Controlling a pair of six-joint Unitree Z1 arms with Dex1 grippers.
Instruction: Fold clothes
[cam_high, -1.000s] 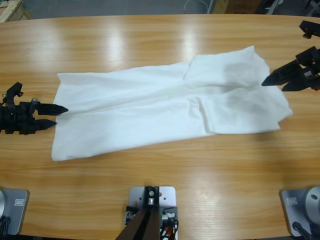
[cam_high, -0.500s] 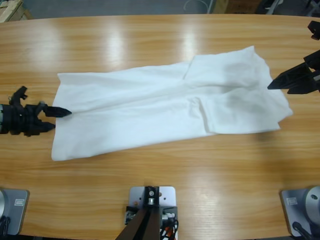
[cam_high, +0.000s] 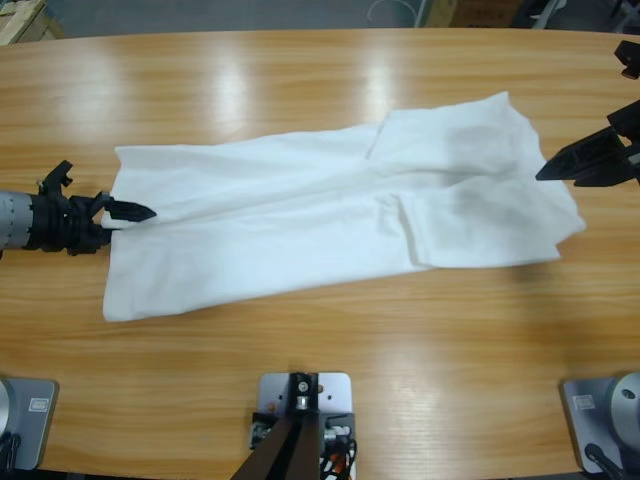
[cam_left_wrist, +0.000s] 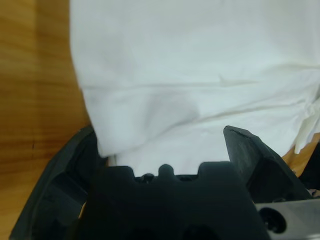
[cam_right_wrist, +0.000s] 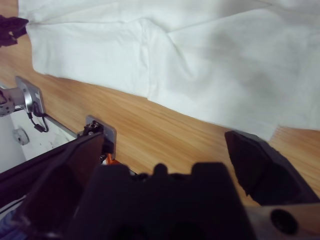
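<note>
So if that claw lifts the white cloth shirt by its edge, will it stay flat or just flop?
The thin white T-shirt would probably flop: it already lies in soft creases on the wooden table. It looks light, so the left gripper at its edge should lift it easily, though the far end would likely drag.

My left hand (cam_left_wrist: 170, 150) has its jaws spread, white T-shirt (cam_left_wrist: 200, 75) fabric lying between them, wooden bench (cam_left_wrist: 35, 75) alongside.
</note>
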